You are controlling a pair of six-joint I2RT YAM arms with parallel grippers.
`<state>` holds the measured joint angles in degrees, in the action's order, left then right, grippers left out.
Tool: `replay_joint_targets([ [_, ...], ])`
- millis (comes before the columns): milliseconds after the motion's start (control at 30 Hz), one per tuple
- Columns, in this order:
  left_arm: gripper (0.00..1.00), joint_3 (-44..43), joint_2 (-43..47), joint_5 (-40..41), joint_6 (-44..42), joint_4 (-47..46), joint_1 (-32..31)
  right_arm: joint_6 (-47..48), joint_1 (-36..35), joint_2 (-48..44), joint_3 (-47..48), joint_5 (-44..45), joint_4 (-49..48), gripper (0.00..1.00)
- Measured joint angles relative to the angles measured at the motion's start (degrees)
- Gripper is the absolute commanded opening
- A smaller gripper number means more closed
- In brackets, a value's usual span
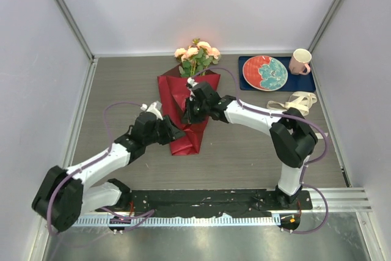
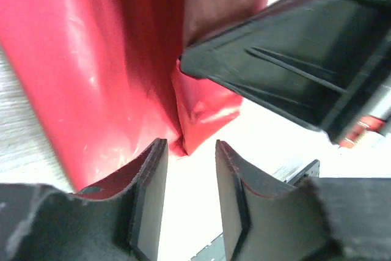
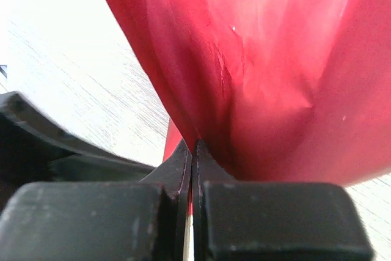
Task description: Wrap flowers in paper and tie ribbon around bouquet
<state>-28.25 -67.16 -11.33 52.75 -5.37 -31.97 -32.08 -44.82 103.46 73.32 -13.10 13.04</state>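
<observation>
Peering overhead, I cannot see either grip; wrist views show my right hand (image 3: 192,151) pinched shut on the paper (image 3: 263,59), left hand (image 2: 189,151) parted, empty.

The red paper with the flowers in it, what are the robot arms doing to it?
The two arms are wrapping the flowers in the red paper. The paper is folded into a long cone round the stems, with the pink roses poking out at the far end. The right pincer is shut on a fold of the paper. The left pincer is open beside the cone's lower end, gripping nothing. The cream ribbon lies off to the right, not yet tied on.
</observation>
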Motion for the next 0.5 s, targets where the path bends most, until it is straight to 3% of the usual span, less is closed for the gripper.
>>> replay_joint_targets([
  [100, 0.59, 0.0, 6.2, 2.4, -0.9, 5.3, 1.3, 0.4, 0.1, 2.5, 1.4, -1.0, 0.3, 0.04],
  [133, 0.72, -0.4, 8.0, 3.1, -1.0, 7.3, 2.3, 0.5, 0.1, 3.2, 1.6, -1.3, 0.3, 0.04],
  [200, 0.8, -2.3, 9.9, 4.6, -1.3, 11.3, 5.3, 0.5, 0.0, 4.3, 1.9, -1.9, 0.6, 0.04],
  [233, 0.99, -3.9, 9.7, 5.0, -1.2, 13.3, 7.0, 0.5, 0.0, 4.6, 2.0, -2.1, 0.7, 0.06],
  [400, 1.0, -15.4, 0.0, 3.4, -1.0, 17.9, 15.8, 0.5, 0.0, 5.7, 2.3, -3.4, 0.7, 0.06],
  [500, 1.0, -22.0, -9.3, 1.2, -2.5, 18.5, 17.0, 0.5, 0.0, 6.0, 2.4, -4.0, 0.7, 0.08],
])
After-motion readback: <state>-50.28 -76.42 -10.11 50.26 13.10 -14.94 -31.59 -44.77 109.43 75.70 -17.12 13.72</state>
